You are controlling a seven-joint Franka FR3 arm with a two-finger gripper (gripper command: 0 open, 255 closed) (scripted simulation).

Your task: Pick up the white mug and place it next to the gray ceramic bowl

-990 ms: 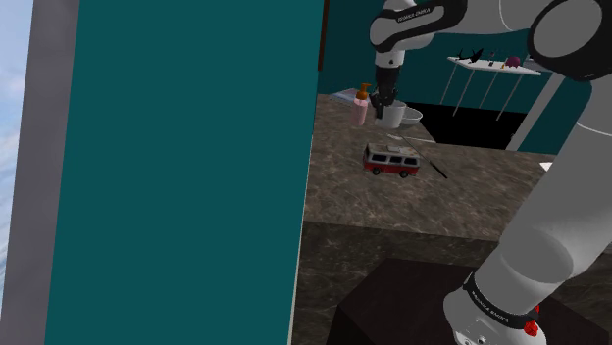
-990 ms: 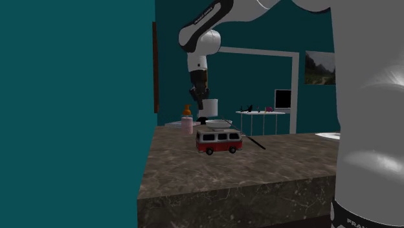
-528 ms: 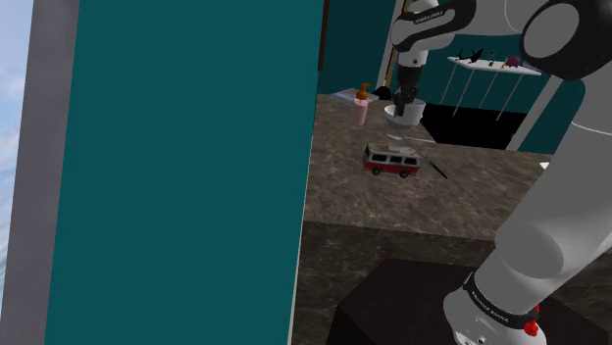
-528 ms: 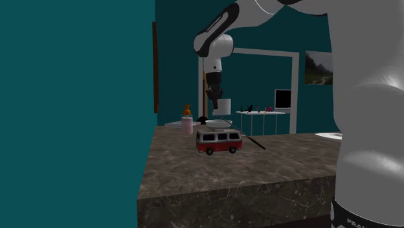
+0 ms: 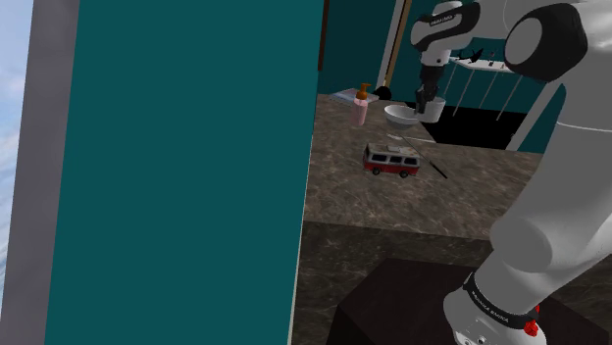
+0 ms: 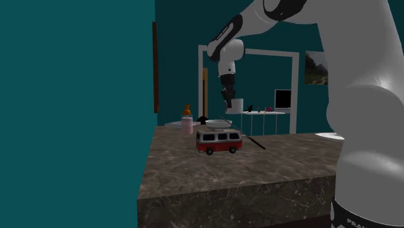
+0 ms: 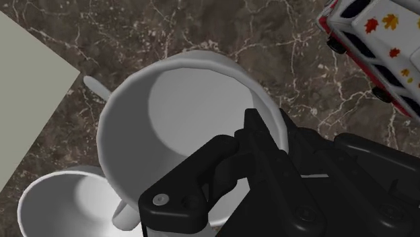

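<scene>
I count one white mug, clasped in my end effector; one pale bowl just below it; one red-and-white toy van; one pink bottle; one thin black stick on the tabletop.

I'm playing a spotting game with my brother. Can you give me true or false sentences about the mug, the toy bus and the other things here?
The all-black gripper clasps the white mug. True.
The white mug stands on the dark marbled counter. False: it hangs in the air above it.
The red and white toy van sits inside the pale grey bowl. False: it stands on the counter beside the bowl.
A pink bottle with an orange top stands near the bowl. True.
</scene>
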